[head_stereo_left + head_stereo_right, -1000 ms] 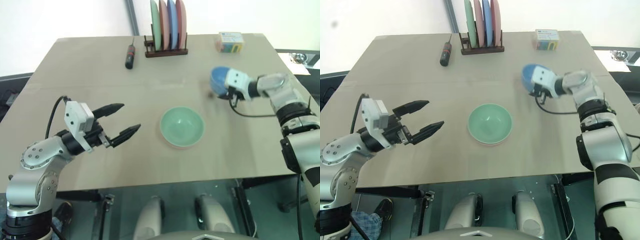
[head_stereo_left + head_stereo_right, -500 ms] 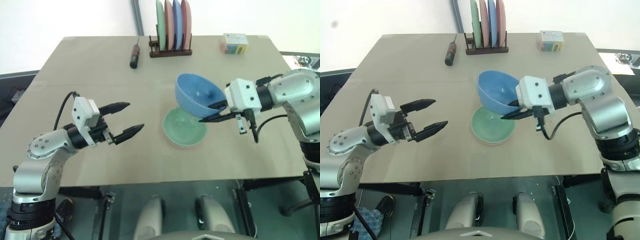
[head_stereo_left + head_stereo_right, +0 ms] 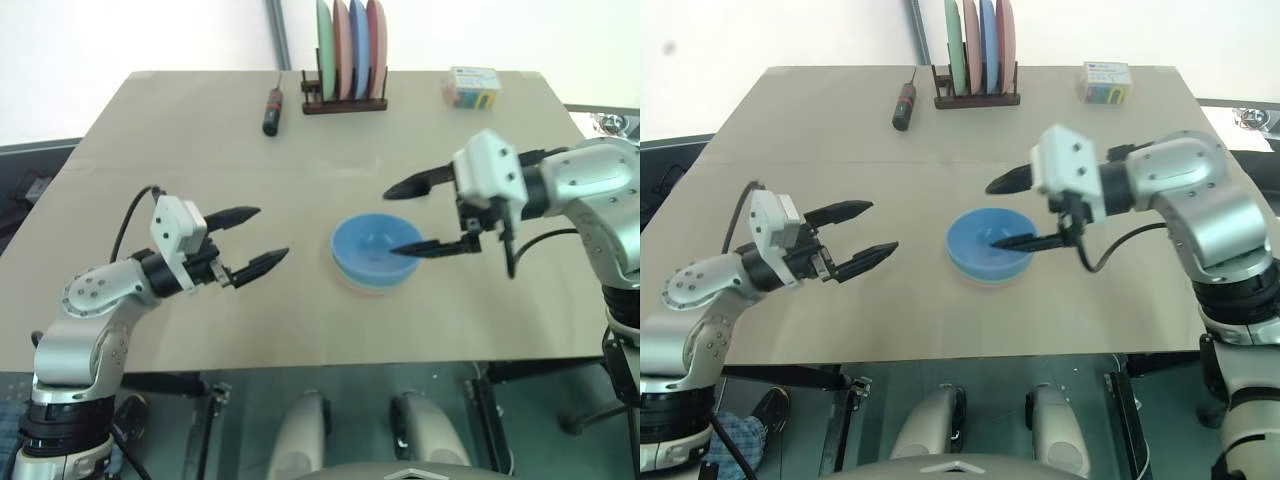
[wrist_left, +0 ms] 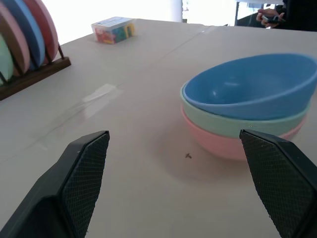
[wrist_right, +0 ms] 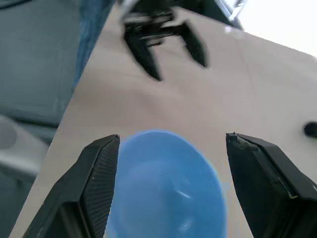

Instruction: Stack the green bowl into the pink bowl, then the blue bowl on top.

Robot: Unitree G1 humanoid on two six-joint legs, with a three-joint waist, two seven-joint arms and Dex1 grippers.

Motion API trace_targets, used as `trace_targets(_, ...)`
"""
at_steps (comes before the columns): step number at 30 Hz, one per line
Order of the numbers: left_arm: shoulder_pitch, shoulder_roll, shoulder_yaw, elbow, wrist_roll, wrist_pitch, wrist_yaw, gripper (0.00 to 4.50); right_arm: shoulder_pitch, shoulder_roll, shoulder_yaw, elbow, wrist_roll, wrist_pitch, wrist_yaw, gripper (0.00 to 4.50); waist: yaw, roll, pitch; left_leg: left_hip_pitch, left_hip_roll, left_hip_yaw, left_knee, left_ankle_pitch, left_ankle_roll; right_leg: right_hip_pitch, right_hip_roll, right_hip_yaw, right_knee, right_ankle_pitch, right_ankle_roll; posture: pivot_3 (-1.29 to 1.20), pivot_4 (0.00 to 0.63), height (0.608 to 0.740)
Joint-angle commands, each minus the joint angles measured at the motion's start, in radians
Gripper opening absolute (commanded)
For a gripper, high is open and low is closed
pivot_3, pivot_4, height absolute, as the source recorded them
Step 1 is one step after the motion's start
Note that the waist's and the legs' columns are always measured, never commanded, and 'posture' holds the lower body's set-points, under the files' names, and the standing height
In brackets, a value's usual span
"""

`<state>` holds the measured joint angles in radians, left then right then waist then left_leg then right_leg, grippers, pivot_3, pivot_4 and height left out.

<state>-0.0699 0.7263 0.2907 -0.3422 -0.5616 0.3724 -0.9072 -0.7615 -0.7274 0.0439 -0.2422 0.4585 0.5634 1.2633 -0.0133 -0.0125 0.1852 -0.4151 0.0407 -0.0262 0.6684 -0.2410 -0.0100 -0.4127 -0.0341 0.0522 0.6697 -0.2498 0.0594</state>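
Bowls first, since the task turns on them, though the table (image 3: 150, 120) is the biggest thing here: a wide tan top that carries everything else. On its far edge stands a dark wooden rack (image 3: 344, 103) holding four plates on edge (green, pink, blue, pink-red, from the robot's left to its right). Next in size come the two arms. The left gripper (image 3: 252, 240) hangs over the near left part of the table, well apart from the bowls, its two black fingers spread wide with nothing between them. The right gripper (image 3: 414, 215) sits above the right side of the stack, its fingers also wide apart and gripping nothing; the far finger points over the table beyond the bowls while the near one reaches across the blue bowl's rim, and whether it touches that rim I cannot tell.

At mid-table the three bowls are nested: the pink bowl (image 4: 225, 146) rests on the table at the bottom, the green bowl (image 4: 233, 125) sits inside it with only a band of its wall showing, and the blue bowl (image 3: 372, 247) lies on top, tilted a little in the left wrist view.

Smaller things line the far side: a box with coloured contents (image 3: 473, 87) near the right corner, and a screwdriver (image 3: 270, 110) with a black and red handle just left of the rack
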Motion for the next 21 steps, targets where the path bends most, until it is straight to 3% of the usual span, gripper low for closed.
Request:
trace_targets(1,0.052,-0.012,0.059,-0.075,-0.019,-0.006,0.040,4.50,0.062,-0.023,-0.127,0.060,0.087,0.038,-0.020,3.60,0.000,0.000,0.000,0.000,0.000,0.000,0.000,0.000,0.000,0.000,0.000,0.000,0.000,0.000,0.000,0.00,0.150,0.740)
trace_targets(5,0.154,-0.082,0.060,-0.097,0.026,-0.059,0.106,4.50,0.224,-0.079,-0.197,0.158,0.076,-0.046,0.022,3.60,0.001,0.000,0.000,0.000,0.000,0.000,-0.001,0.000,0.000,0.000,0.000,0.000,-0.001,0.000,0.000,0.00,0.150,0.740)
trace_targets(11,0.323,-0.168,0.055,-0.193,0.048,-0.106,0.160,4.50,0.397,-0.066,-0.278,0.319,0.071,-0.277,0.102,3.60,-0.003,0.000,0.000,0.001,0.000,0.001,-0.001,0.000,0.000,0.001,0.000,0.001,-0.003,0.000,0.000,0.00,0.150,0.740)
trace_targets(21,0.453,-0.196,0.102,-0.153,0.050,-0.206,0.125,4.50,0.426,-0.071,-0.268,0.584,0.016,-0.464,0.169,3.60,-0.005,0.000,0.000,0.003,0.000,0.003,0.001,0.000,0.000,0.003,0.001,0.003,-0.002,0.000,-0.001,0.00,0.150,0.740)
